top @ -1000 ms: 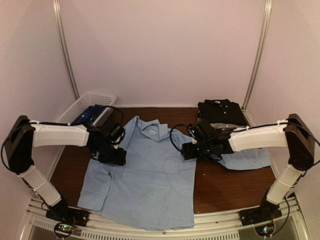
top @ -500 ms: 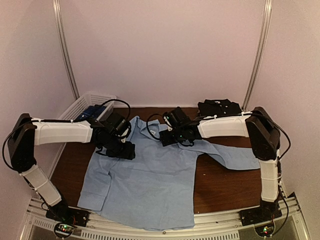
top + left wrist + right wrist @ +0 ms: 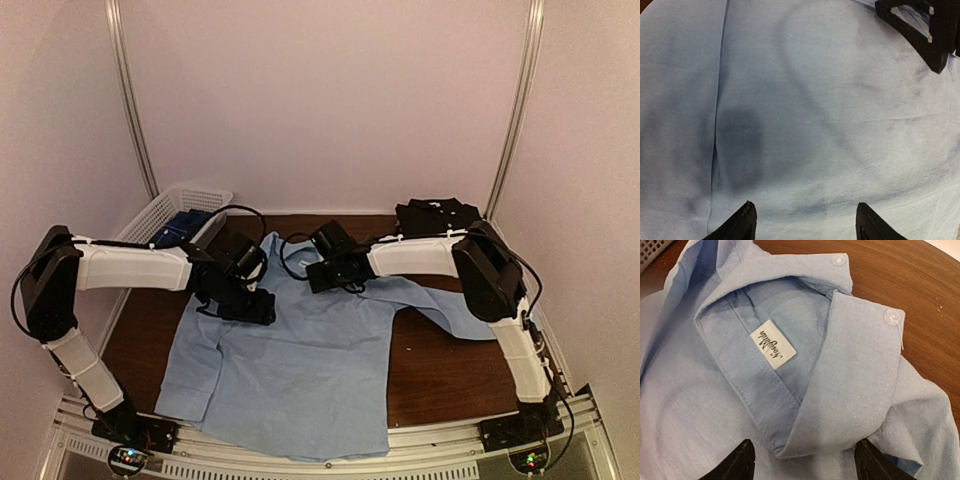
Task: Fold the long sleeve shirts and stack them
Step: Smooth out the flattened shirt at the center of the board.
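Note:
A light blue long sleeve shirt [image 3: 300, 360] lies spread flat on the table, collar at the far end and one sleeve trailing right. My left gripper [image 3: 260, 306] hovers open over its left shoulder; in the left wrist view only blue cloth [image 3: 805, 125] lies between the fingertips [image 3: 746, 222]. My right gripper [image 3: 318, 272] stands open just over the collar [image 3: 840, 385], whose white label [image 3: 773, 345] shows. Its jaws straddle the collar tip, holding nothing. A folded black shirt [image 3: 440, 218] rests at the back right.
A white mesh basket [image 3: 170, 212] with dark blue cloth in it stands at the back left. Bare brown table [image 3: 450, 370] shows right of the shirt. The right gripper's black body [image 3: 927, 27] sits close to the left gripper. Walls enclose three sides.
The right arm has swung left from the shirt's right side to the collar. The left gripper has shifted a little right and nearer over the shoulder. Both stay open.

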